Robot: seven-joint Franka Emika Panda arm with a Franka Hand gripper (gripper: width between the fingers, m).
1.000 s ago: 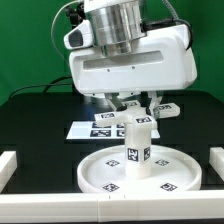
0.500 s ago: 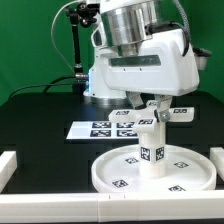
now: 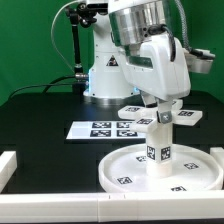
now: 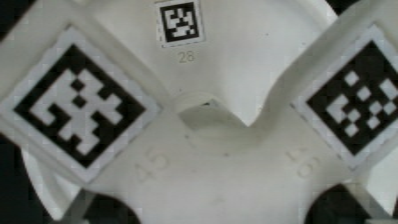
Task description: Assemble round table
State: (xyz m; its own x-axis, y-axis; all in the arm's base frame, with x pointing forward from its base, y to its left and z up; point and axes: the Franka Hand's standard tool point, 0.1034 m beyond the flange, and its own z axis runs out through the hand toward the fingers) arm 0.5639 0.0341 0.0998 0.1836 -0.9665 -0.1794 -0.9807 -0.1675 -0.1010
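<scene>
The large white round disc [image 3: 122,172] with square tags lies on the black table at the front right of the exterior view. The short tagged cylinder leg [image 3: 160,145] stands upright on the middle of it. My gripper [image 3: 160,120] reaches down from above and is shut on the middle of the cross-shaped base piece. In the wrist view the base piece and its tags fill the picture, with my dark fingertips [image 4: 103,208] at either side of it. The white cross-shaped base piece [image 3: 186,116] sits on top of the leg.
The marker board [image 3: 98,129] lies flat to the left of the disc in the exterior view. A white wall block [image 3: 8,166] stands at the left edge and a white bar [image 3: 50,208] runs along the front. The arm's base stands at the back.
My gripper, the leg and the disc have shifted toward the exterior view's right, and my wrist has turned. The grip on the base piece is unchanged.
</scene>
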